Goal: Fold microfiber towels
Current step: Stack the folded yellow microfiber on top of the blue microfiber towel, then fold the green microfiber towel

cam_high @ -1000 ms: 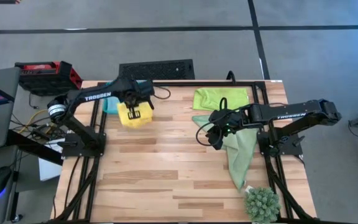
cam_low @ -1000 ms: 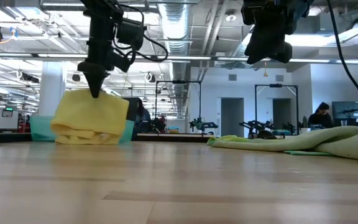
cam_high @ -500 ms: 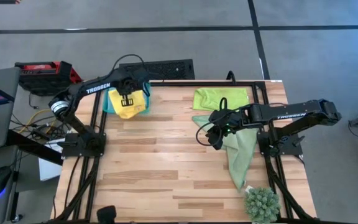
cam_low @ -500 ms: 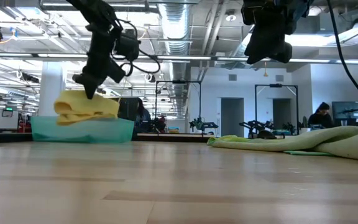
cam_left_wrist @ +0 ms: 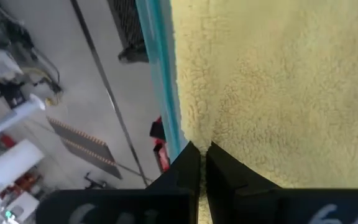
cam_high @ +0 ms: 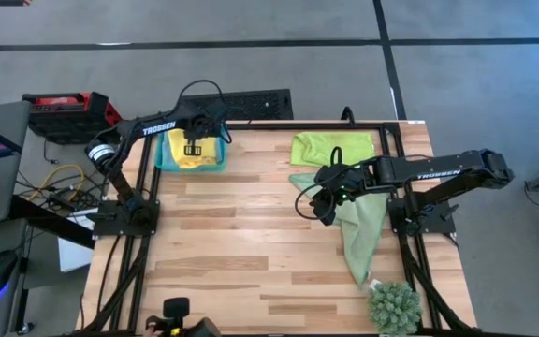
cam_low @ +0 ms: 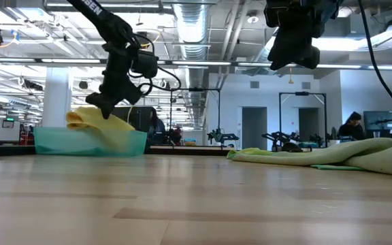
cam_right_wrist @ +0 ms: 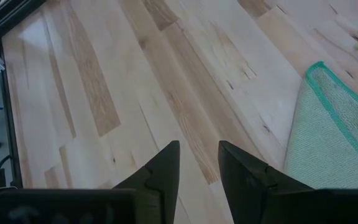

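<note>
The yellow towel sits bunched in the teal tray at the table's far left corner. My left gripper is above it and shut on it; in the low view the towel slopes down from the gripper into the tray. My right gripper hangs open above bare wood, at the left edge of the sage green towel, which lies flat on the table. The lime green towel lies flat beyond it. My left gripper pinches a raised fold of the yellow towel between its two fingers, which come slanting down from above. The fold at the fingers stands above the tray's rim, and the rest of the towel sags down into the tray.
A spiky green plant stands at the near right corner. Black frame rails run along the table's left, right and far sides. A black grille and a red box lie beyond the far edge. Bare wood fills the middle.
My left gripper, still shut, has carried the yellow towel from the table beside the tray toward the far left corner and down over the tray, rolling its wrist. The towel, which hung bunched from the fingers, now sags into the tray.
</note>
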You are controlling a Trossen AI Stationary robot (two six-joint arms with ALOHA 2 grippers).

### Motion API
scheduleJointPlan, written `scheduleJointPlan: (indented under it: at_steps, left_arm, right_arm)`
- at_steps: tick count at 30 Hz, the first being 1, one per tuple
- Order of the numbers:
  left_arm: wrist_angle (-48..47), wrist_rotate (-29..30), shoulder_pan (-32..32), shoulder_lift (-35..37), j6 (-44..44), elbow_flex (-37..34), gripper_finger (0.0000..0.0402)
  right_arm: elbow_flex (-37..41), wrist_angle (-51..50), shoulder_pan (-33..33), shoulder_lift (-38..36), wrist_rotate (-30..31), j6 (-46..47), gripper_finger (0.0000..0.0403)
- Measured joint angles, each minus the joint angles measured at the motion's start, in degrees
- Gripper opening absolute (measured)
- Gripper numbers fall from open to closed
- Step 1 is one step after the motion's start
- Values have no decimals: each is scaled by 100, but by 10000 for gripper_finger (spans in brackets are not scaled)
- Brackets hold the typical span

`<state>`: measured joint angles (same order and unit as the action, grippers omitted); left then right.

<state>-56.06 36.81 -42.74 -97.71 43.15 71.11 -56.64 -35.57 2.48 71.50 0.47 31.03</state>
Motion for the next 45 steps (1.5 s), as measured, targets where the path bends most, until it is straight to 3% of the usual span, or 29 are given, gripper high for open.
scheduleJointPlan:
  at_steps: [12,21,29,38,45]
  left_arm:
    - [516,0,-197,2,1121,-2,3]
    - [459,-650,-203,2,1036,-2,3]
    - [462,-703,-205,2,1067,-2,8]
    - [564,-615,-357,4,604,-2,73]
    - [619,223,-383,7,213,-2,121]
  right_arm:
    - [0,0,-1,0,-1,2,134]
    - [0,0,-2,0,-2,2,134]
    - [0,0,1,2,-2,2,134]
    - [0,0,-2,2,-7,2,133]
    - [0,-1,0,1,-6,2,133]
